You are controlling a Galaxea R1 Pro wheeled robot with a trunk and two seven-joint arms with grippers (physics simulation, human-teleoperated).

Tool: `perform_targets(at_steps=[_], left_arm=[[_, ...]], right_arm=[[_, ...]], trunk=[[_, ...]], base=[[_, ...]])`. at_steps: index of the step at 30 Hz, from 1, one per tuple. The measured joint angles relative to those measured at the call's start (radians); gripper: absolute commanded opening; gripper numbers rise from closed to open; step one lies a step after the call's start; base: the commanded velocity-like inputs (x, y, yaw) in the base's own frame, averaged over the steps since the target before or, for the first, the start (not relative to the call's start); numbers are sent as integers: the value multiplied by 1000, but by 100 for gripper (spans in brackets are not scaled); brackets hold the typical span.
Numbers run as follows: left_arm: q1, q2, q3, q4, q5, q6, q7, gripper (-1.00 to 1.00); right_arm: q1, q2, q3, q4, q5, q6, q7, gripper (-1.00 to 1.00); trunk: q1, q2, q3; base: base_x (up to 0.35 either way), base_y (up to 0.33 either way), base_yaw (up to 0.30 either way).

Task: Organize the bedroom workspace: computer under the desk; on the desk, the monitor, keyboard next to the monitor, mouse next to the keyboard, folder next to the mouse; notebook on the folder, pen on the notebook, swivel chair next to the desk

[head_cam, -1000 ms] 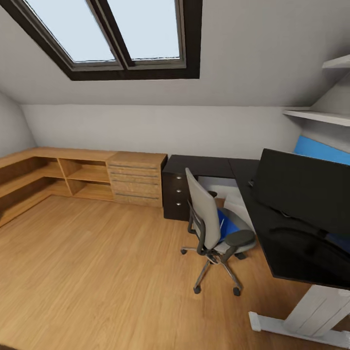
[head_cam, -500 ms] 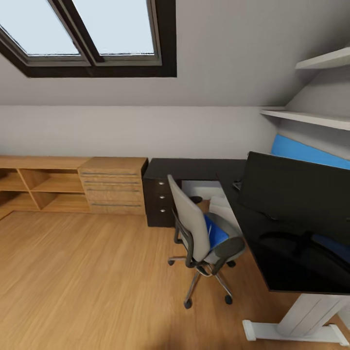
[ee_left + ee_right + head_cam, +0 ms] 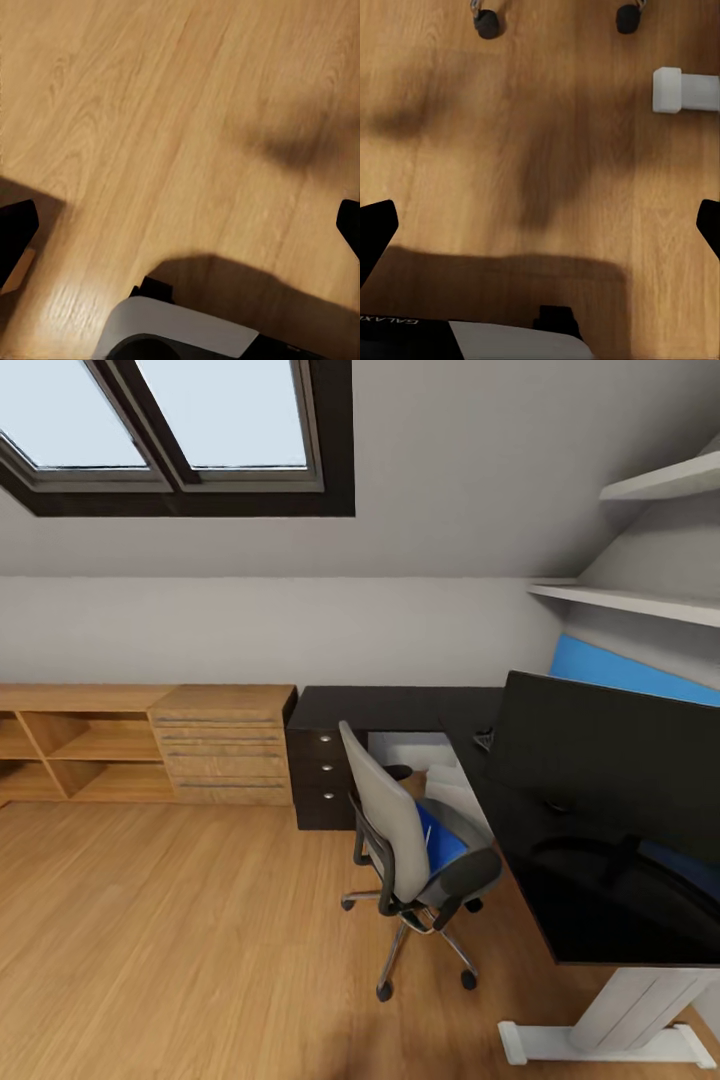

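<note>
approach seems the step in hand: the folder lies on the swivel chair beside the desk, while the left gripper and right gripper, both spread and empty over the floor, must next close in.

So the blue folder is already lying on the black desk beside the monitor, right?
Not quite. In the head view the blue folder lies on the seat of the swivel chair, not on the desk. The monitor does stand on the desk.
</note>
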Motion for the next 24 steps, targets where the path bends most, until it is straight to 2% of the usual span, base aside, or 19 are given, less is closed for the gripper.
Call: perform_targets(at_steps=[10,24], left_arm=[[0,1,0,54,1,0,1,100],[0,0,0,54,0,-3,1,100]], right_arm=[[0,-2,2,29,1,-2,-1,100],[0,-1,-2,70,-1,0,-2,100]], trunk=[[38,-70,-31],[92,-168,-75]], base=[[0,0,0],[0,0,0]])
